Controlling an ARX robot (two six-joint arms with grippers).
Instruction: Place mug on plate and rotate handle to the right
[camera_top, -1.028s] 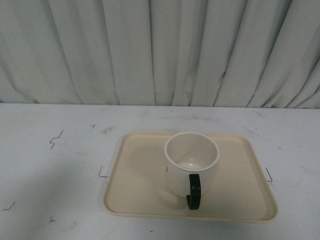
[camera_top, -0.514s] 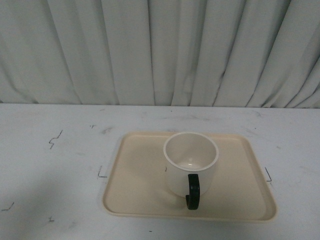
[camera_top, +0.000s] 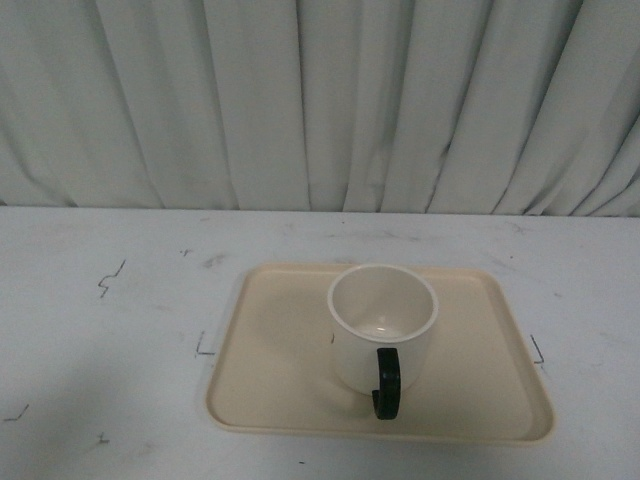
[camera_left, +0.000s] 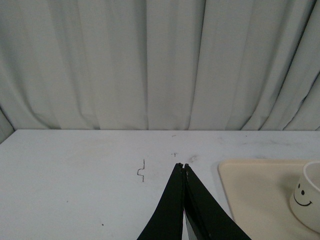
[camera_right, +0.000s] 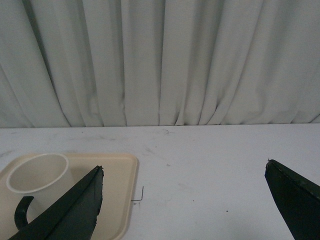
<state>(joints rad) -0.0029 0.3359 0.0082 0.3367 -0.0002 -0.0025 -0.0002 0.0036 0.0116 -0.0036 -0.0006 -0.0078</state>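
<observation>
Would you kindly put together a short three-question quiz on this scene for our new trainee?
1. True or false: the mug stands upright on the plate.
2. In the front view, the handle points: A) right, B) toward the camera, C) left.
3. Fill in: the left gripper is shut; the right gripper is ____.
Key: 1 true; 2 B; 3 open.
</observation>
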